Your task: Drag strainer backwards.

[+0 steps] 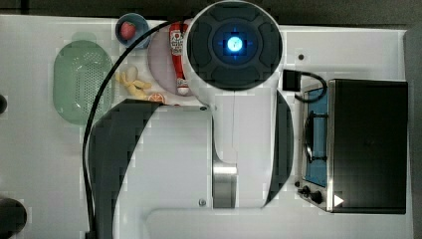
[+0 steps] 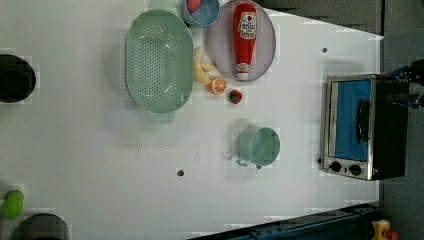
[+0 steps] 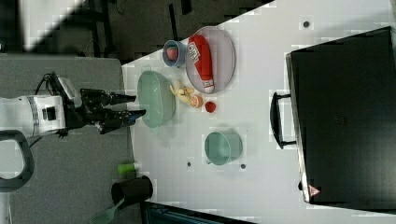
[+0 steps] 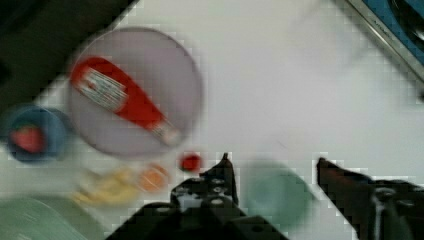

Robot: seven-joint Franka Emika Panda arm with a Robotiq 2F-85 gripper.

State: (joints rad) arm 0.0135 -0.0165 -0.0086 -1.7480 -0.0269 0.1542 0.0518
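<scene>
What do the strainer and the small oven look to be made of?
The strainer looks like moulded plastic: even pale green, matte, with regular small holes and a soft rounded rim. The oven looks like metal: a silvery, brushed-looking front frame and dark casing, with a door that seems to be glass.

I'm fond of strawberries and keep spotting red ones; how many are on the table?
2: one strawberry sits in the blue bowl beside the strainer; the other strawberry lies on the table by the orange slice.

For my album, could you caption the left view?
Strainer beside plate with ketchup bottle, cup nearby.
</scene>
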